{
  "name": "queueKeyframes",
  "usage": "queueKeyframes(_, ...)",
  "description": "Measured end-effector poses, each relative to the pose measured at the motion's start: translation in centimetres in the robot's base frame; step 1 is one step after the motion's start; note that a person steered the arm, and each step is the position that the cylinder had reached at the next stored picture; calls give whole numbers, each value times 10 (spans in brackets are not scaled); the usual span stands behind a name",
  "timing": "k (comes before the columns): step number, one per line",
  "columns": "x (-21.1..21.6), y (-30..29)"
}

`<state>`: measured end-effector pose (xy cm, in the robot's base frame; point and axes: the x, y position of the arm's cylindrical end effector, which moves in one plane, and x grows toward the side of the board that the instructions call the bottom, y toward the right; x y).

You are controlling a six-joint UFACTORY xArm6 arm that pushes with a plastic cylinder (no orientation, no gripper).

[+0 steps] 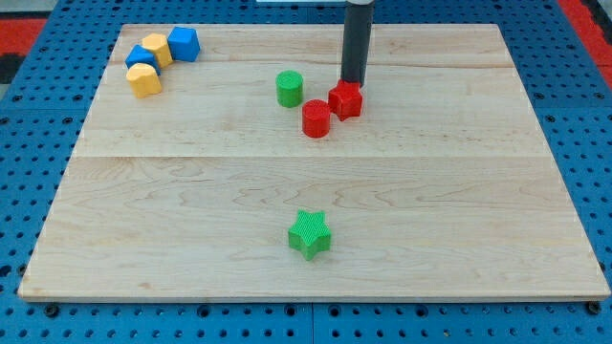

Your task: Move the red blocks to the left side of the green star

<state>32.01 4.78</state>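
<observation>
A green star (310, 234) lies near the view's bottom centre of the wooden board. A red cylinder (316, 118) and a red star-like block (346, 99) sit together above the centre, touching or nearly so. My tip (352, 83) stands right behind the red star-like block, at its top edge, seemingly touching it. A green cylinder (290, 88) stands just to the left of the red pair.
At the view's top left is a cluster: a blue cube (184, 44), a yellow block (157, 49), a blue block (141, 57) and a yellow block (144, 80). The board (191, 210) lies on a blue pegboard surface.
</observation>
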Motion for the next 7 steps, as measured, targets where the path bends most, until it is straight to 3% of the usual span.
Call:
queueKeyframes(2, 12, -83)
queueKeyframes(4, -11, 8)
queueKeyframes(5, -4, 22)
queueKeyframes(7, 38, -28)
